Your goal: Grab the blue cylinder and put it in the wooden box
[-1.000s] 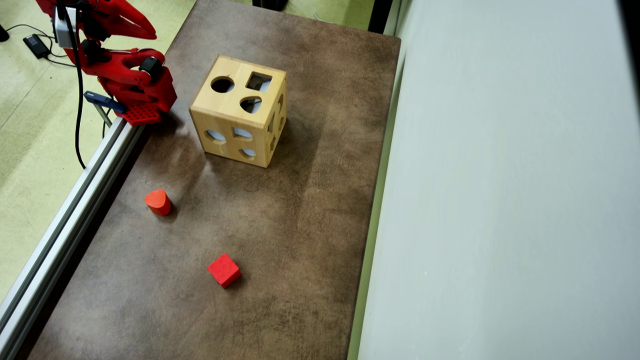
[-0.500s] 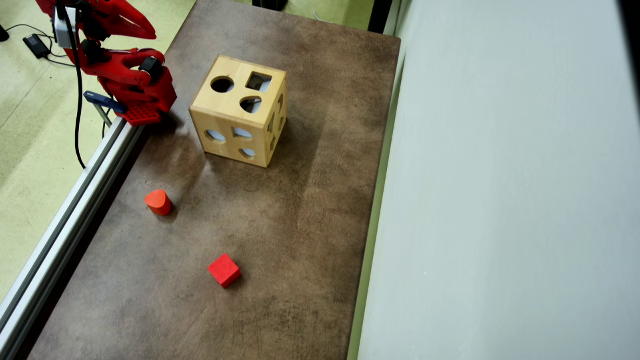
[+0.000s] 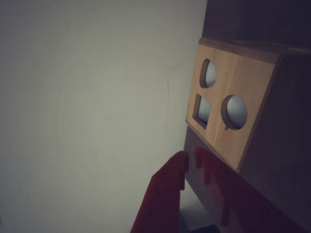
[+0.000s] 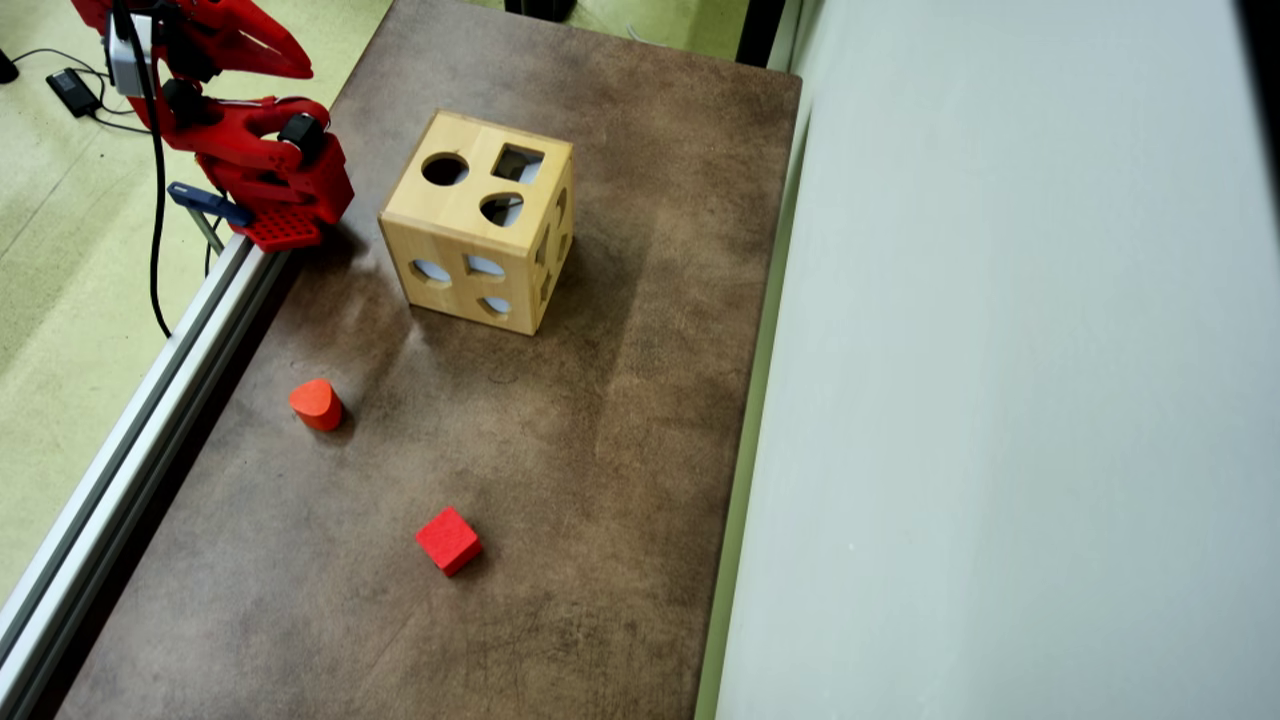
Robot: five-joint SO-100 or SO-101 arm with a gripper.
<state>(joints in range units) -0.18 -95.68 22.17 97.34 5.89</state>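
The blue cylinder is not in view in either frame. The wooden box [image 4: 440, 215] stands on the brown table near its far left; its top has a round, a square and another shaped hole. In the wrist view the box [image 3: 252, 77] is at the upper right, with one holed face turned toward the camera. My red gripper [image 3: 190, 156] points toward the box's lower corner with its jaws nearly together and nothing between them. In the overhead view the gripper [image 4: 300, 68] is folded back at the top left, left of the box and off the table.
An orange-red rounded block [image 4: 316, 404] and a red cube [image 4: 448, 540] lie on the brown table [image 4: 620, 420]. A metal rail [image 4: 150, 400] runs along the table's left edge, with a blue clamp [image 4: 205, 203] by the arm's base. A grey wall [image 4: 1000, 400] bounds the right.
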